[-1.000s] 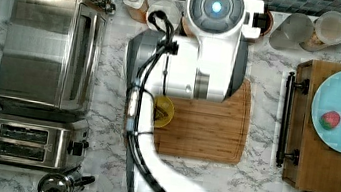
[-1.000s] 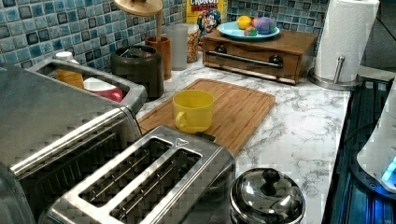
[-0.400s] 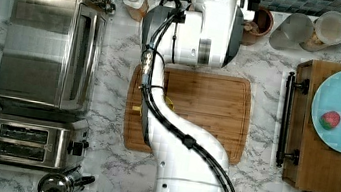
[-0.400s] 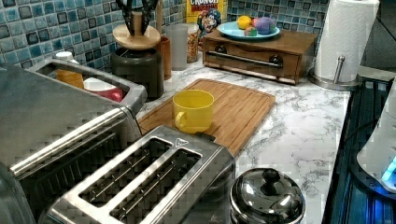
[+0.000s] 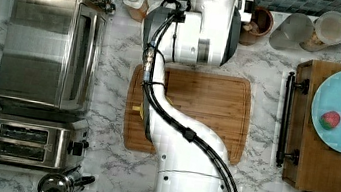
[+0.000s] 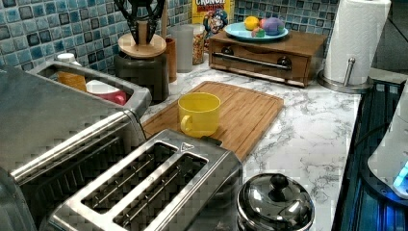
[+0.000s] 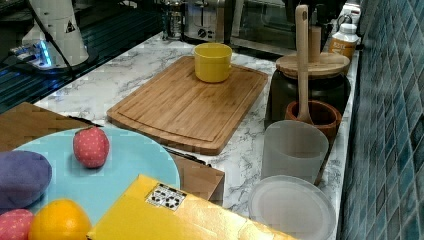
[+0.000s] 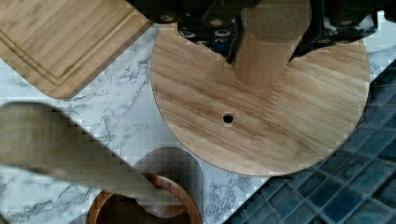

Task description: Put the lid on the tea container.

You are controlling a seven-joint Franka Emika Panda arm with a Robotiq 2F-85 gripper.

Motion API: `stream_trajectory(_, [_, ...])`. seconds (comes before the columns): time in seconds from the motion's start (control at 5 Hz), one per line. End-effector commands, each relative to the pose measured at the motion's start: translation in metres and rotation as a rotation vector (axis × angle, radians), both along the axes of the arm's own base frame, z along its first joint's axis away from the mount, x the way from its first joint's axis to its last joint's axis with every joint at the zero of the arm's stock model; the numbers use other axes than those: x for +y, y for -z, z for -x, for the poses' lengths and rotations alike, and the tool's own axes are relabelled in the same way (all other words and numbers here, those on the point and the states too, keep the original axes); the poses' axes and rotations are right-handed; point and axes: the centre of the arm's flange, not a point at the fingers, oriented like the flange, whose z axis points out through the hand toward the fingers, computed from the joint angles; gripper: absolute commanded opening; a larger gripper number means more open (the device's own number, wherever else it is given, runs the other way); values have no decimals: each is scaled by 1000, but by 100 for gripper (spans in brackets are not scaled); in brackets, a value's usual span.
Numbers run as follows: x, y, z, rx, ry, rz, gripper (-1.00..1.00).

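On the marble counter (image 6: 308, 130) by the blue tiles, my gripper (image 6: 140, 21) clamps the wooden lid (image 6: 142, 44) by its knob. The lid is just above the tea container (image 6: 142, 76); I'd confirm it sits flush all round before releasing.

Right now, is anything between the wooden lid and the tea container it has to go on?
Nothing visible. The hand holds the lid by its knob, and the lid is just above the rim of the tea container. The wooden cup stands beside it, apart.

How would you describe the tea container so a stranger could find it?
Start at the bamboo cutting board and look toward the blue tiled wall. The tea container is the wide dark canister with a round wooden lid; the wooden cup beside it is narrower and brown.
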Motion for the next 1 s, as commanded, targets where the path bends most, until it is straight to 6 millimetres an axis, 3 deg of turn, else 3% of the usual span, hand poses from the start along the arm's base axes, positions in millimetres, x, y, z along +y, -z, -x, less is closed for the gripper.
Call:
stream_trajectory(0.2, [22, -144, -12, -226, -9, -22, -44])
stream_trajectory(0.4, [20, -126, -13, -178, -10, -1, 100])
stream_trajectory(1.0, [13, -118, -6, -146, -6, -6, 100])
